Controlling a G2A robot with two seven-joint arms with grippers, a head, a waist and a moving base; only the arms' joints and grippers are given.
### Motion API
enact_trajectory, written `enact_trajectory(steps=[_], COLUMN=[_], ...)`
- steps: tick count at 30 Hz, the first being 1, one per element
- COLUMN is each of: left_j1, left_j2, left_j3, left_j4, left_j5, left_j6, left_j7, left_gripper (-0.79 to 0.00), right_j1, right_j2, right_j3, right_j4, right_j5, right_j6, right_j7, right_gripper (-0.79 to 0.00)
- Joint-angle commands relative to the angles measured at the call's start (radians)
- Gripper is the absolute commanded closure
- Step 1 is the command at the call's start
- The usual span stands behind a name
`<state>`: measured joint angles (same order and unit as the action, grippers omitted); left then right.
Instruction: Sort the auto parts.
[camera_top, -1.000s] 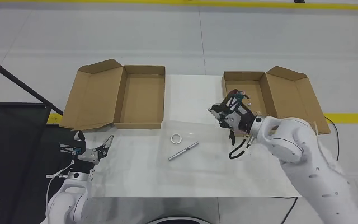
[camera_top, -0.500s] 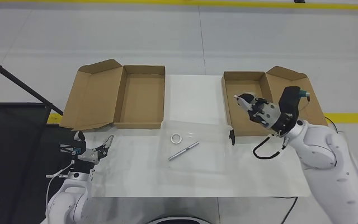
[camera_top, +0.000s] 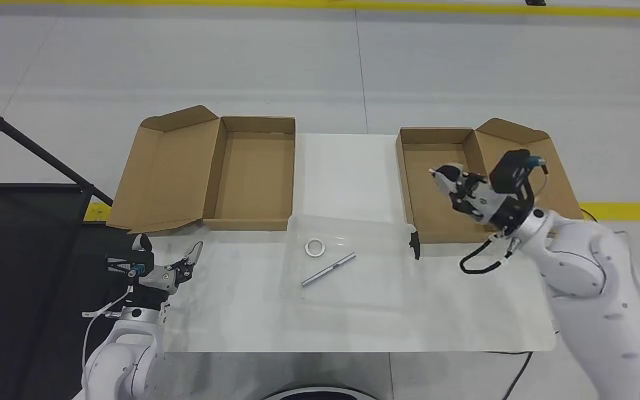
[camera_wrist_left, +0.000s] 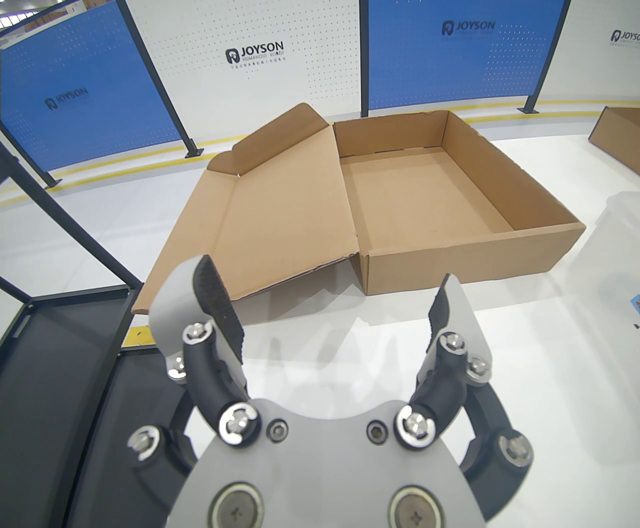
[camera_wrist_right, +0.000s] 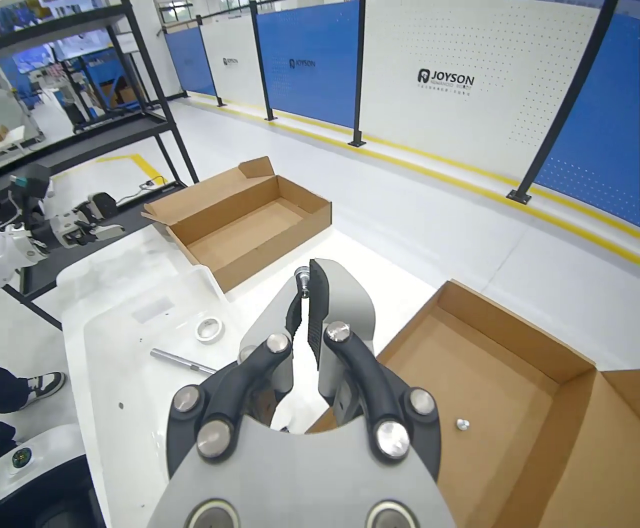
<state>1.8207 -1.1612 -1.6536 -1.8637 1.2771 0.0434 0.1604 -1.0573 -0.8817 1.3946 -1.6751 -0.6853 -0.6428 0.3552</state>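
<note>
Clock reference: top view, table (camera_top: 340, 170) centre as the dial, 12 o'clock pointing away from the robot.
Right end effector (camera_top: 445, 176): over the right box (camera_top: 430, 220) at 2 o'clock, fingers nearly closed on a silver fastener (camera_wrist_right: 301, 276) pinched at their tips.
Left end effector (camera_top: 168, 250): at the table edge near 8 o'clock, fingers spread wide, holding nothing.
What has just changed: a second ago the right end effector was outside the near inner corner of the right box. It has since swung over the wall and now hangs above the box floor. The left arm, ring and rod have not moved.
What that means: the fastener has been carried to its bin, and letting go of it looks like the next step.
Already sorted: one small silver piece (camera_wrist_right: 462, 425) lies on the right box floor.
Still to sort: a ring (camera_top: 316, 246) and a rod (camera_top: 328, 269) lie close together in the clear tray (camera_top: 370, 250) near the centre, toward 6 o'clock.
Left box (camera_top: 255, 170): at 10 o'clock, lid open, nothing seen inside.
Risk: released from this height, the fastener may bounce or roll across the cardboard.
</note>
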Motion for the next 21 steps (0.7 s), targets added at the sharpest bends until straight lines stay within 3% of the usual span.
enact_trajectory(steps=[1, 8, 21], left_j1=[0.000, 0.000, 0.000], left_j2=[0.000, 0.000, 0.000], left_j3=[0.000, 0.000, 0.000], left_j4=[0.000, 0.000, 0.000], left_j5=[0.000, 0.000, 0.000], left_j6=[0.000, 0.000, 0.000], left_j7=[0.000, 0.000, 0.000], left_gripper=[-0.785, -0.785, -0.785], right_j1=[0.001, -0.001, 0.044], right_j2=[0.001, 0.007, 0.009], right_j3=[0.006, 0.033, -0.010], right_j4=[-0.001, -0.014, -0.051], right_j5=[-0.012, -0.058, -0.192], right_j6=[0.019, 0.083, 0.254], right_j7=[0.019, 0.106, 0.399], right_gripper=[0.000, 0.000, 0.000])
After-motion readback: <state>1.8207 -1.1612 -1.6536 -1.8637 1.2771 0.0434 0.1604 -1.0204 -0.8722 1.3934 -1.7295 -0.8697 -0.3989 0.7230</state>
